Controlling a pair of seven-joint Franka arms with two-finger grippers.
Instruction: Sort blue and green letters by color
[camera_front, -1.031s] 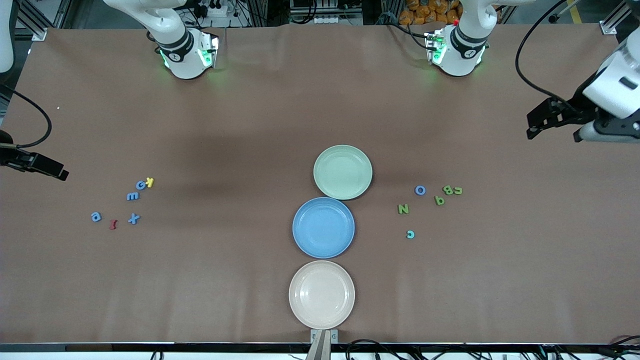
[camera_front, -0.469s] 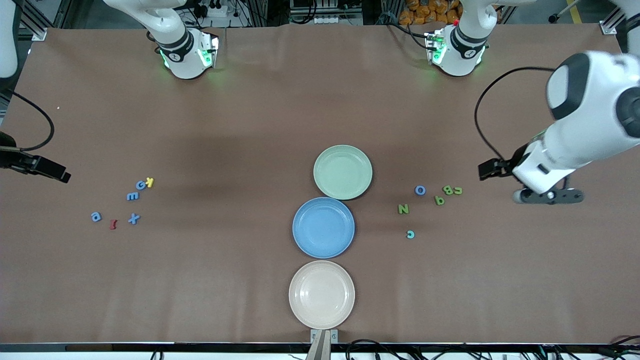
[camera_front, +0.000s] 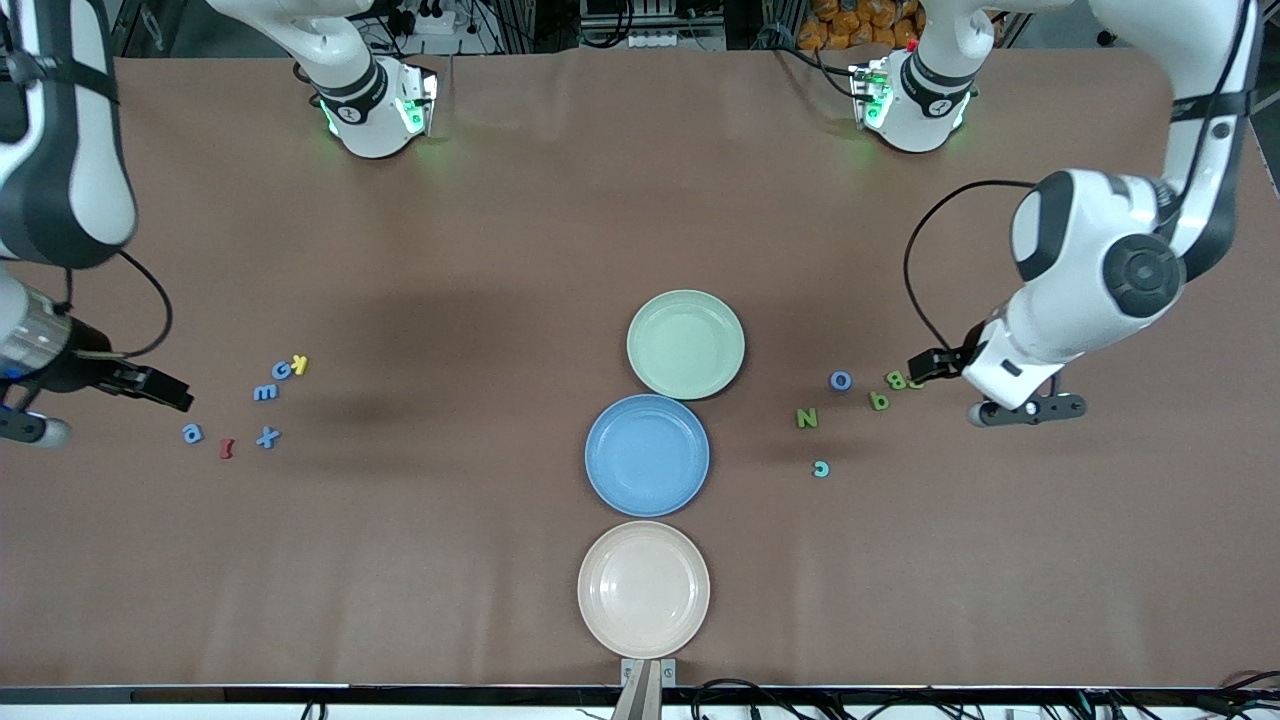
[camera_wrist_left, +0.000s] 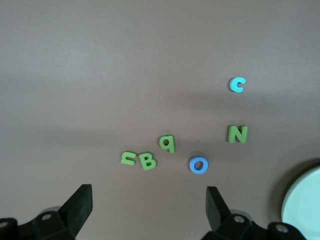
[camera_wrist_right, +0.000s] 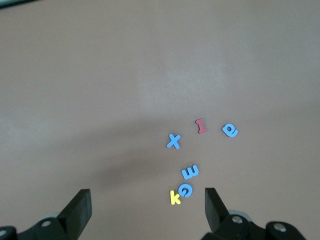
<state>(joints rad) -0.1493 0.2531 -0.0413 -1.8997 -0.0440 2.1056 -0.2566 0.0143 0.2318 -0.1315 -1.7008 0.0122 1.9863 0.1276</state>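
The left gripper (camera_front: 935, 365) is hovering spread just beside the green letters (camera_front: 905, 380). The right gripper (camera_front: 165, 388) is hanging spread, empty, near the blue letters (camera_front: 266, 392). Bare table (camera_front: 450, 480) is lying around both clusters.

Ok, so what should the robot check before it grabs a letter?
1. Left gripper fingers open, nothing held: ok.
2. Right gripper fingers open, nothing held: ok.
3. Green letters loose on the table, under the left gripper: ok.
4. Blue letters under the right gripper: ok.
5. Green plate and blue plate bare, ready: ok.
6. Yellow letter touching a blue one, could be bumped: not ok.
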